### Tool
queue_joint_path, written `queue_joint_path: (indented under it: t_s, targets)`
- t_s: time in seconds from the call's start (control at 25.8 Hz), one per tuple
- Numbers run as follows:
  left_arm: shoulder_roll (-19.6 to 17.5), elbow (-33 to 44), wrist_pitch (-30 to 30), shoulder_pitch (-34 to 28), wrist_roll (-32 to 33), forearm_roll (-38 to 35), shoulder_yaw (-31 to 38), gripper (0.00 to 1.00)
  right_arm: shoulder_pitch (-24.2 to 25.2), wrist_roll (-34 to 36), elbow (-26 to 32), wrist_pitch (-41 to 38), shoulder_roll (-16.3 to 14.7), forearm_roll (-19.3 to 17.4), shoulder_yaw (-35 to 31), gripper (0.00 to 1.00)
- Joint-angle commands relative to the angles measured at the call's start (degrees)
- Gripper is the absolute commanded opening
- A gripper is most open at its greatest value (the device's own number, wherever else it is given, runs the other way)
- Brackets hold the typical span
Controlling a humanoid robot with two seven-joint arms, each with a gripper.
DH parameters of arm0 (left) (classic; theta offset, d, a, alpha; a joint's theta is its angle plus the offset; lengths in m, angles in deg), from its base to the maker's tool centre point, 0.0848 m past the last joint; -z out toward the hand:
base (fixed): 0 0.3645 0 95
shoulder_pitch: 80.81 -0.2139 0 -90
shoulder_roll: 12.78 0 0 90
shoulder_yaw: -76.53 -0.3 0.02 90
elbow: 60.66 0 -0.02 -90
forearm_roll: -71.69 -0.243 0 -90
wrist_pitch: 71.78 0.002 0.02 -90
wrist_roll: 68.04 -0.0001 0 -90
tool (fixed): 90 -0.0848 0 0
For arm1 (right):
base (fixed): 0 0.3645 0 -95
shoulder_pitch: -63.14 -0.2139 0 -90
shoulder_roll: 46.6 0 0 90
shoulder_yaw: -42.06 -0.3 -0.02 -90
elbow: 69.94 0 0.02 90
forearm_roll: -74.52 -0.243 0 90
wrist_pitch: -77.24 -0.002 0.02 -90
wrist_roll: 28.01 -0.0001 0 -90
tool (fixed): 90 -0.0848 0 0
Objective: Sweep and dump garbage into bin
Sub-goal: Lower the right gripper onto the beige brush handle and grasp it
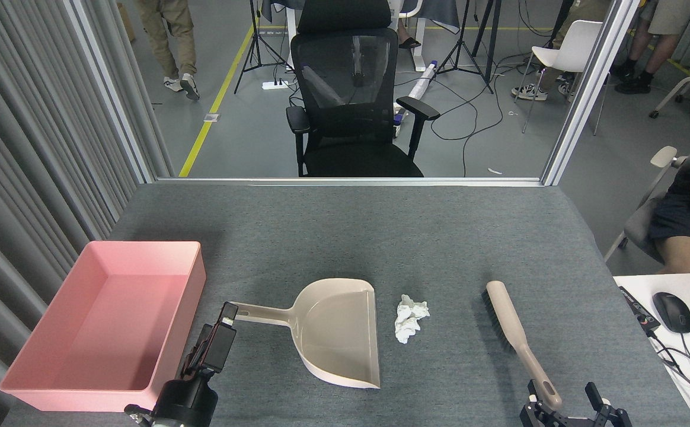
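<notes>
- The garbage (410, 318) lies on the grey surface (380, 237), just beside the open mouth of the dustpan (336, 332), between it and the brush (514, 332)
- The bin (102, 320) stands at the left, near the dustpan handle
- My left hand (221, 329) is at the end of that handle; I cannot tell if it grips it
- My right hand (564, 403) is released, its fingers (593, 394) spread at both sides of the brush handle tip
- A person sits at the right edge
</notes>
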Motion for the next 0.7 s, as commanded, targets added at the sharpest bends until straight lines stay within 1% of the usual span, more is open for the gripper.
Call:
queue_joint_path:
  t_s: [0.0,0.19,0.66]
  targets:
    - [0.0,0.0,0.0,0.0,-0.1,0.0,0.0,0.99,-0.2,-0.3,-1.0,0.2,0.0,0.2,0.3,1.00]
    - [0.0,0.0,0.0,0.0,-0.1,0.0,0.0,0.99,-1.4,-0.2,-3.1,0.2,-0.2,0.2,0.4,1.00]
    - [0.0,0.1,0.0,0.0,-0.1,-0.1,0.0,0.99,-2.7,0.0,-4.2,0.4,-0.2,0.3,2.1,0.99]
